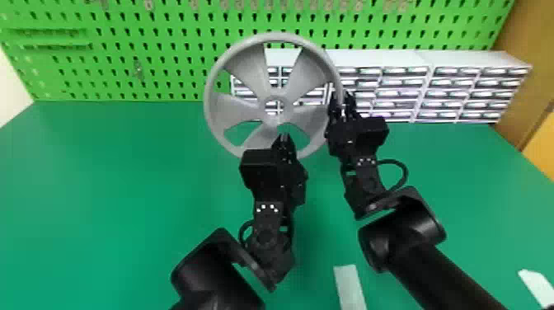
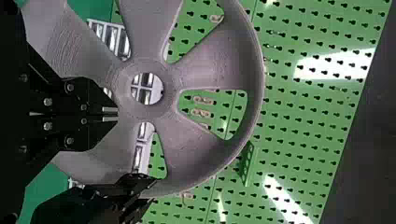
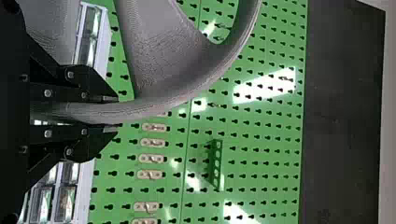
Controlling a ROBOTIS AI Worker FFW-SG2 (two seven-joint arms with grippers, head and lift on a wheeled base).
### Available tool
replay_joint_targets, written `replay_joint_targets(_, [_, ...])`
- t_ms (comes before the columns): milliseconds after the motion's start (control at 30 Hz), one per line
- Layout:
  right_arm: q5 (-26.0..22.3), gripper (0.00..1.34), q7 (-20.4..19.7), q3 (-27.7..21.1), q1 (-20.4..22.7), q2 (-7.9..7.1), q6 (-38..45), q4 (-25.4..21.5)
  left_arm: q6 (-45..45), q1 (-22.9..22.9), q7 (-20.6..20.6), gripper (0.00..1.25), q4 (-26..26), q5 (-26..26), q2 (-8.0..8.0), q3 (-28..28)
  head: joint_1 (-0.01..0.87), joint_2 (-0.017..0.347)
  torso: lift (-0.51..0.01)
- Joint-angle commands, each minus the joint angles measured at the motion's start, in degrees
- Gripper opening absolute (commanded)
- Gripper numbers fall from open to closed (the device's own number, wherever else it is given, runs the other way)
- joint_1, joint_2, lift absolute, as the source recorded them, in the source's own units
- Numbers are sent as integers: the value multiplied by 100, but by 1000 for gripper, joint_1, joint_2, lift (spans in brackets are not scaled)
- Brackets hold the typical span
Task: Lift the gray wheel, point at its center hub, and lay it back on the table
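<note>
Broadly from 8 through 6 to 4 o'clock of the head view's middle, a green counter (image 1: 123,198). Behind, from 10 to 1 o'clock, a green pegboard (image 1: 173,53). In front of the pegboard, from 12 round toward 3 o'clock, white drawers (image 1: 453,92), partly seen through the gaps between spokes.

Coming in from 7 o'clock, the left arm (image 1: 206,268); from 4 o'clock, the right arm (image 1: 433,264).

At 12 o'clock, the gray wheel (image 1: 241,111), held roughly upright with its face toward the robot, before the drawers and pegboard. Not touching the counter underneath.

On the wheel's rim at 3 o'clock, the right end effector (image 1: 343,101), with a finger on either side and the rim gripped between, plain in the right wrist view. Between about 5 and 6 o'clock of the hub (image 1: 273,106), just beside it, the left end effector (image 1: 284,138), narrow, with fingertips brought together and aimed toward the hub. Touching or slightly apart, cannot tell.

Smaller, on the counter at 5 o'clock, a pale strip (image 1: 349,288). Smallest, on the pegboard near 12 o'clock, a row of pale fittings (image 1: 270,5).
</note>
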Motion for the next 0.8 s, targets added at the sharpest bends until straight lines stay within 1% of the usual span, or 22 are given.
replay_joint_targets(0, [-9,46,0,2,1,-3,0,-5,-7,-44,-12,92,65,24,-44,15,692,48,-96])
replay_joint_targets(267, [-9,46,0,11,27,-3,0,3,-7,-36,-179,92,144,51,-105,252,692,48,-96])
replay_joint_targets(433, [-9,46,0,20,36,-3,0,-5,125,-9,-715,92,329,68,-281,736,692,48,-96])
replay_joint_targets(467, [-9,46,0,28,36,-3,0,-5,152,-9,-759,92,346,33,-298,789,692,48,-96])
replay_joint_targets(600, [-18,46,0,55,45,-12,0,3,152,-62,-768,92,408,-28,-298,894,692,48,-96])
replay_joint_targets(633, [-18,46,0,55,54,-12,0,-5,152,-80,-830,92,452,-81,-298,947,692,48,-96])
replay_joint_targets(767, [-35,46,0,72,62,-21,0,-5,152,-167,-1005,91,610,-28,-298,1061,692,48,-96])
